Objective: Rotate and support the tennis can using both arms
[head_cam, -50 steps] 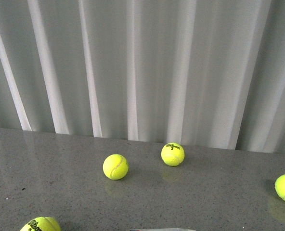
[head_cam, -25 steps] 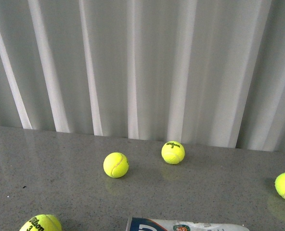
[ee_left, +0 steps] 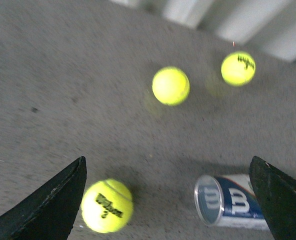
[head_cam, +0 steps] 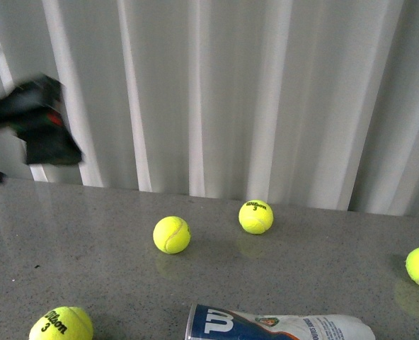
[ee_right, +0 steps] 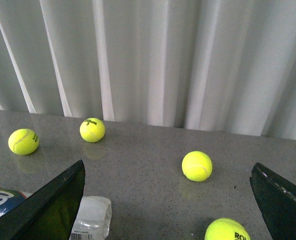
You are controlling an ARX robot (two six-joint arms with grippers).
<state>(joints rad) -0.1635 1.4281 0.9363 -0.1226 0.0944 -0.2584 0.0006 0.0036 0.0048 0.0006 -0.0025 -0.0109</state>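
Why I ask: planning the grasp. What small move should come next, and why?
Probably lower the open left end effector toward the tennis can: it lies on its side, untouched, and the right end effector is also open, clear of it.

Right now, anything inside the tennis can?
No yellow shows through the clear end of the tennis can. Its label covers the rest of the tube, so anything there is hidden.

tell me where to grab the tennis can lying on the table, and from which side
The tennis can lies on its side on the table, with its silver-rimmed end toward the robot's left. Probably grip the labelled body near the middle, coming down from above with the jaws spanning its round width. The curved top is unobstructed.
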